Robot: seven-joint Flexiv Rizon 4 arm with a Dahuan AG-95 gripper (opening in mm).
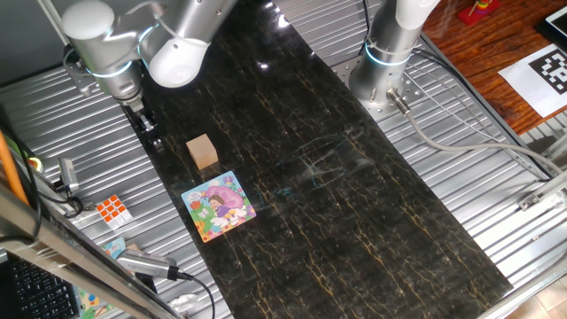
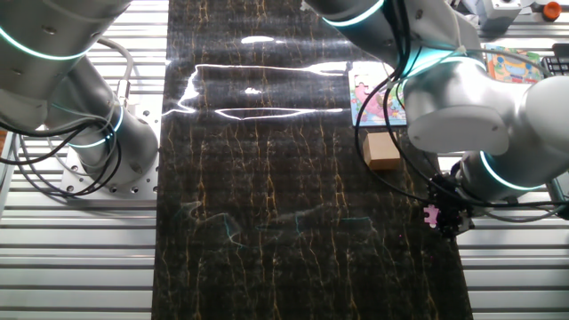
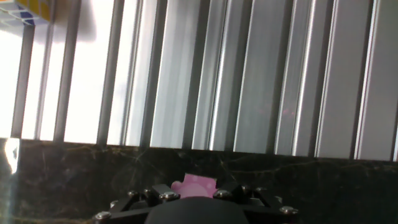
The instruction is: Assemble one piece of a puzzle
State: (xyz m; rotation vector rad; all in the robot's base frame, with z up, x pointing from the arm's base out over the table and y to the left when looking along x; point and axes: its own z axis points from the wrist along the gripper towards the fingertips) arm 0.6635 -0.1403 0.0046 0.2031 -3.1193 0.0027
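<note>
The piece (image 2: 432, 213) is tiny, flat and pink-magenta, and my gripper (image 2: 437, 213) is shut on it, held a little above the dark mat's edge. In the hand view the piece (image 3: 194, 185) shows pink between the black fingers (image 3: 158, 196) at the bottom. In one fixed view the gripper (image 1: 152, 135) hangs at the mat's left edge, left of the tan block; the piece is not visible there. The puzzle (image 1: 218, 206) lies flat on the mat, a light-blue-edged cartoon board in front of the block. In the other fixed view the puzzle (image 2: 373, 100) is partly behind the arm.
A tan wooden block (image 1: 202, 151) stands between gripper and puzzle, also seen as the block (image 2: 380, 151) in the other fixed view. An orange-and-white Rubik's cube (image 1: 112, 210) lies on the ribbed metal table (image 1: 80, 115). The second arm's base (image 1: 385, 66) stands at the back.
</note>
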